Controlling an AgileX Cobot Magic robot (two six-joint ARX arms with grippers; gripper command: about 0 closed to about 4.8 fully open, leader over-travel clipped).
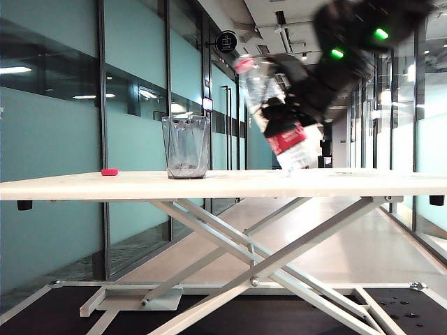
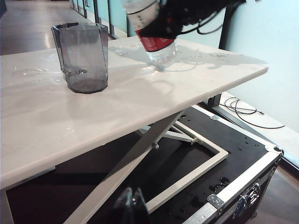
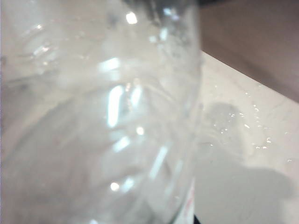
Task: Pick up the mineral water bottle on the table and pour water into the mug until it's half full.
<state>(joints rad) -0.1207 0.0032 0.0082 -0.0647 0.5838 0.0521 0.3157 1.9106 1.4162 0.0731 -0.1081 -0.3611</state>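
Mineral water bottle (image 1: 276, 115) tilts, gripped by right tool (image 1: 290, 115), short of the mug (image 1: 186, 146).
Water may splash the counter (image 1: 335, 183); left tool (image 2: 131, 205) idles shut, away from mug.

A small red cap (image 1: 110, 172) lies on a white tabletop (image 1: 335, 183), well to the left of its middle, with water droplets (image 2: 37, 71) scattered across the same surface. Beneath the tabletop sits a black flight case (image 2: 243, 184) with metal edging and a latch (image 2: 247, 199). Black cables (image 2: 243, 111) trail on the floor just beyond the case.
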